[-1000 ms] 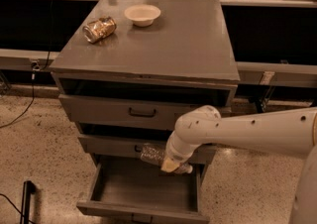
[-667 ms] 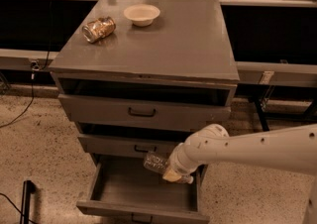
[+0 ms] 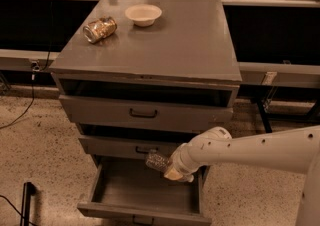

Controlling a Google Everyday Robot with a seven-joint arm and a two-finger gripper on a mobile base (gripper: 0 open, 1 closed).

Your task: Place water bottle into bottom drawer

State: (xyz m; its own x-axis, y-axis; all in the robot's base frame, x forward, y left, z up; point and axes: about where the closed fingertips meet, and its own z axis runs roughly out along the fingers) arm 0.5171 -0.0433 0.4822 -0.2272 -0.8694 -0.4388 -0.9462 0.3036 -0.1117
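Note:
The water bottle [image 3: 157, 161] is a clear ribbed bottle, held roughly level over the open bottom drawer [image 3: 145, 187], its free end pointing left. My gripper [image 3: 172, 170] is at the end of the white arm reaching in from the right and is shut on the bottle's right end, above the drawer's right half. The drawer is pulled out with a plain grey interior, and nothing shows inside it. Most of the fingers are hidden behind the wrist.
A shiny brownish can [image 3: 100, 29] lies on its side on the grey cabinet top [image 3: 190, 45], next to a white bowl [image 3: 143, 14]. The two upper drawers [image 3: 145, 113] are slightly open. A dark object [image 3: 27, 195] stands on the floor at lower left.
The arm has lowered with the bottle, bringing it closer over the open bottom drawer.

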